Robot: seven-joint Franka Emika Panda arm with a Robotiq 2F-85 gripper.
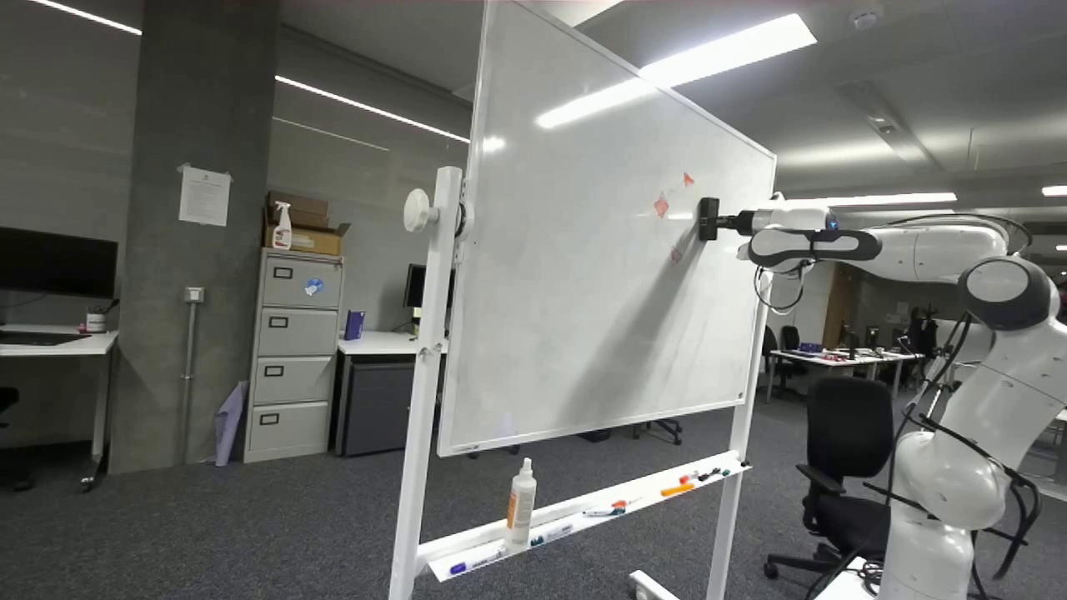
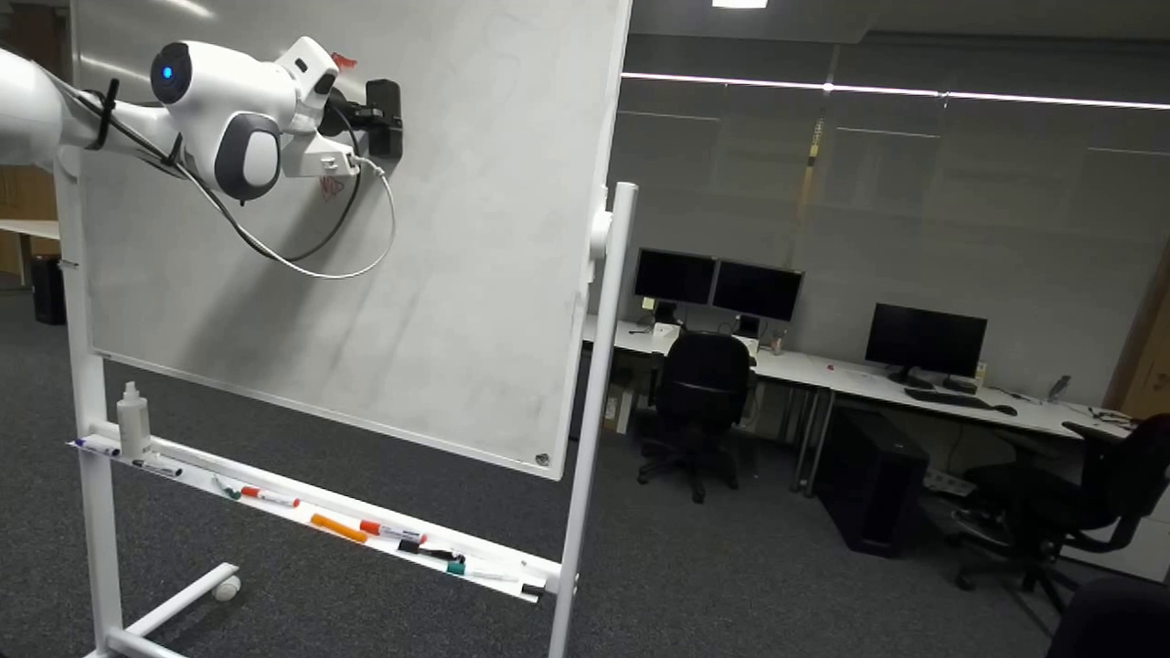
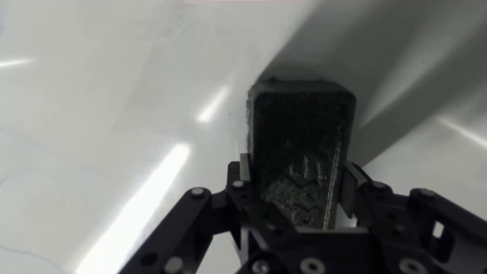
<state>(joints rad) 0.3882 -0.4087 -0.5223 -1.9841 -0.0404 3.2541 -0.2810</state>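
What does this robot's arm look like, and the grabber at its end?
The arm is white and rounded, with dark grey joint covers and a small blue light. A black cable and a white cable loop near its end. The gripper is black and angular, with two fingers and flat grey pads.

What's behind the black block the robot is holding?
The whiteboard is behind the black block. It shows on either side; the patch directly behind is covered, so can't be seen.

Black block [image 3: 300, 129], white board [image 1: 575, 308], seemingly reddish marks [image 1: 661, 205].
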